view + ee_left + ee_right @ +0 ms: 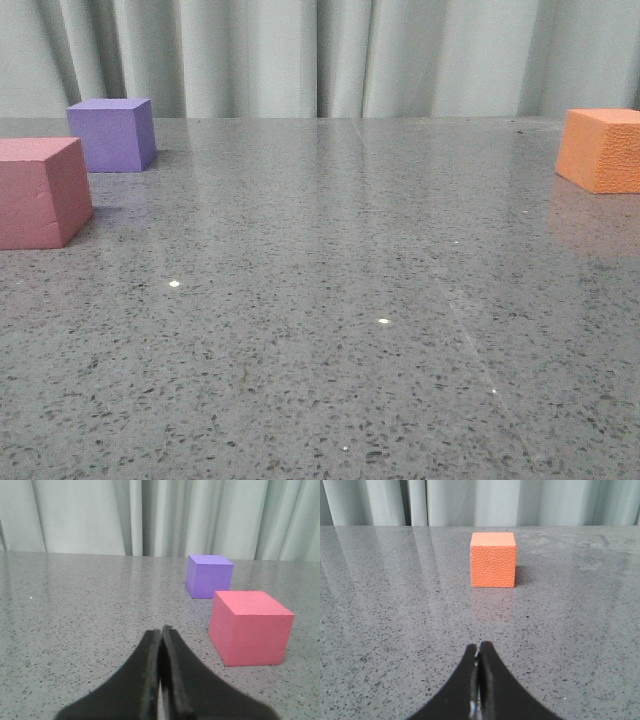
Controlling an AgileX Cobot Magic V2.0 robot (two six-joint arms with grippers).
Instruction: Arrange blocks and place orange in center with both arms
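Observation:
The orange cube (603,149) sits at the table's far right, cut off by the front view's edge; in the right wrist view the orange cube (493,559) stands straight ahead of my right gripper (479,646), well apart from it. That gripper is shut with nothing in it. A pinkish-red cube (40,191) rests at the far left, with a purple cube (112,134) just behind it. My left gripper (161,630) is shut and empty, with the pinkish-red cube (250,627) ahead to one side and the purple cube (208,575) beyond. Neither gripper shows in the front view.
The grey speckled tabletop (330,310) stretches between the cubes. A pale pleated curtain (330,55) hangs along the table's far edge.

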